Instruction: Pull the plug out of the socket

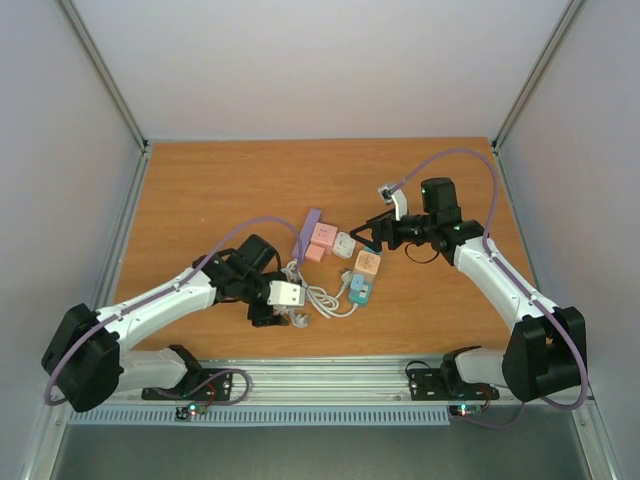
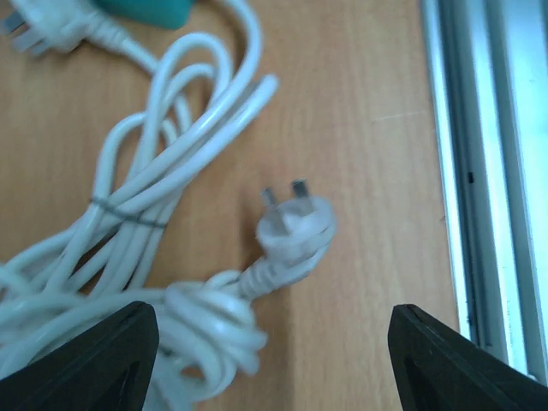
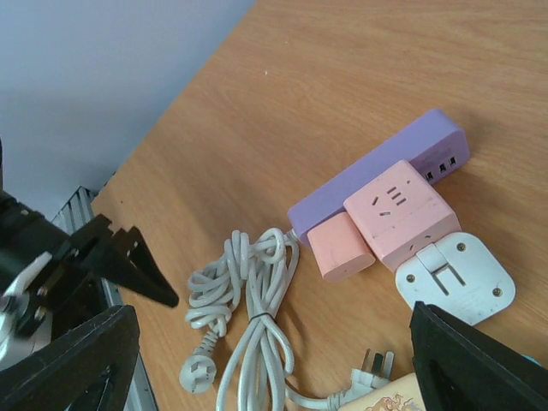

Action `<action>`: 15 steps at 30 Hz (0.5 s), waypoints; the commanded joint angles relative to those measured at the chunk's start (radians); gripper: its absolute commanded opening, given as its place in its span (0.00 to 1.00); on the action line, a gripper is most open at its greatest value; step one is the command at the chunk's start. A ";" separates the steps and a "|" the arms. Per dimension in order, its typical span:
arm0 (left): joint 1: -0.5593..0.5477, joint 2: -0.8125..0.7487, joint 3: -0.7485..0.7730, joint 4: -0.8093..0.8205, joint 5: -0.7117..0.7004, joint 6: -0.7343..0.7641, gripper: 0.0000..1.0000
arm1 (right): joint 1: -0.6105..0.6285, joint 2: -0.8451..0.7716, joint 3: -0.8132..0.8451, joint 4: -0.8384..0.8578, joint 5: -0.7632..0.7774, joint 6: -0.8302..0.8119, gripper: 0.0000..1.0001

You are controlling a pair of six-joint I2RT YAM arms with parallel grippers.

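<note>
Left end effector (image 2: 272, 364) over white plug (image 2: 295, 224), purple socket strip (image 3: 377, 181)

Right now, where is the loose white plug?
In the left wrist view, the white plug lies just ahead of the open left gripper, right of the coiled white cable.

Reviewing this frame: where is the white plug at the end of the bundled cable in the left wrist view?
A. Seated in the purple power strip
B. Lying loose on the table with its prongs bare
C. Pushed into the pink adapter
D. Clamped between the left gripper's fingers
B: the white plug lies on the wooden table with its metal prongs exposed, ahead of the left gripper, whose jaws stand wide apart.
</note>
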 commanded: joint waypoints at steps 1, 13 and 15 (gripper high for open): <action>-0.060 0.033 -0.002 0.026 0.041 0.098 0.74 | 0.005 0.002 0.001 -0.015 0.004 -0.013 0.87; -0.231 0.130 -0.078 0.233 -0.135 0.068 0.69 | 0.007 0.002 0.006 -0.013 -0.007 -0.002 0.86; -0.240 0.150 -0.084 0.262 -0.153 0.052 0.69 | 0.007 0.004 0.006 -0.013 -0.007 -0.002 0.86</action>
